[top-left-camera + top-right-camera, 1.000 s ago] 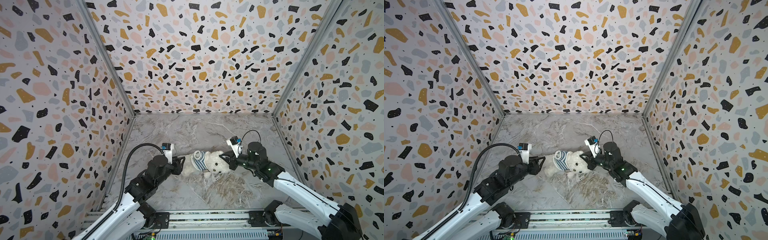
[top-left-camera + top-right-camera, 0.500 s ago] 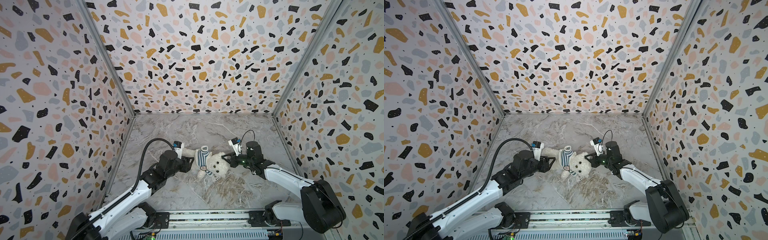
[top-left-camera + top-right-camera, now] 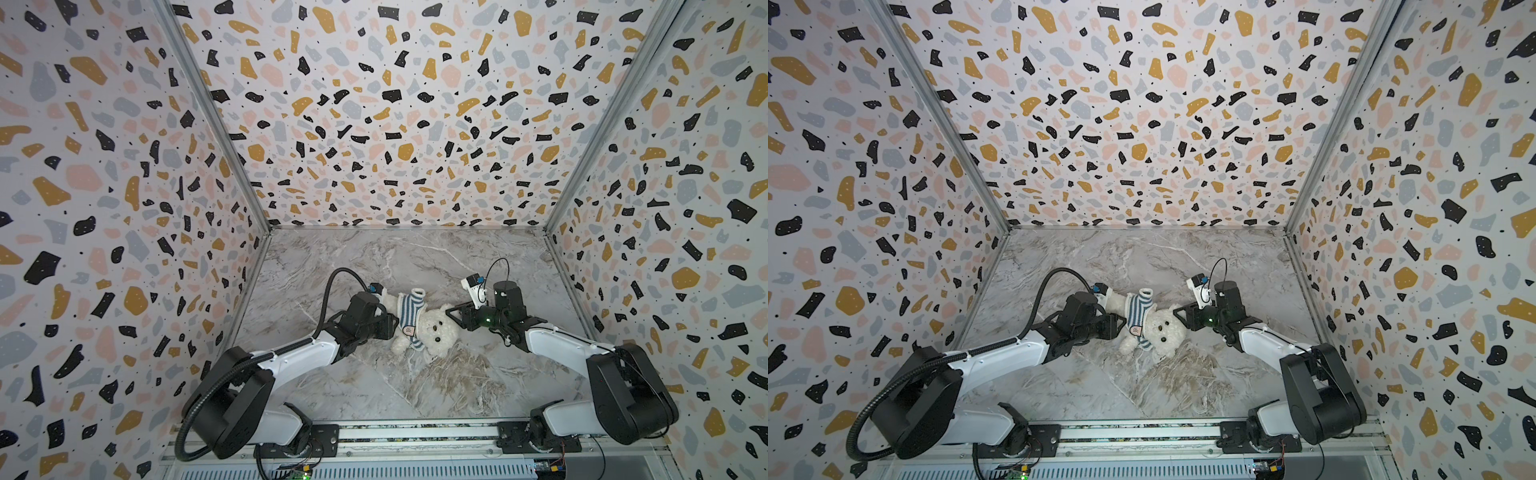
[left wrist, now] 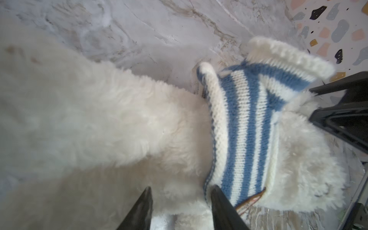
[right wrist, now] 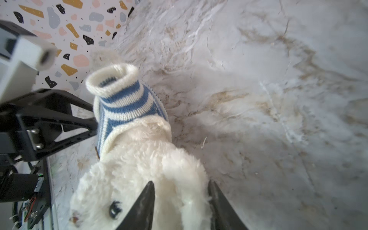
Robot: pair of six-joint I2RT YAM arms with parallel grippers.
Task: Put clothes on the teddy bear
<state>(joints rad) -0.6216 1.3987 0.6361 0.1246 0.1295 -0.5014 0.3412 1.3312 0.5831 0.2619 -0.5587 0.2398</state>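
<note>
The teddy bear (image 3: 436, 332) lies mid-way on the bench (image 3: 374, 382), its long axis running between your claws. Its head is at the right claw (image 3: 453, 318), which is parted around it. Its legs are at the left claw (image 3: 392, 326), by the striped shirt (image 3: 409, 309) hem; whether that claw pinches anything, you cannot tell.

— What's new with the right hand (image 5: 181, 181)?
— A second ago it was pinched shut at the head of the teddy bear (image 3: 434, 332); now its jaws stand apart.
— And the left hand (image 3: 390, 326)?
— It has reached in to the hem of the striped shirt (image 3: 409, 311). The bear lies more slantwise.
</note>
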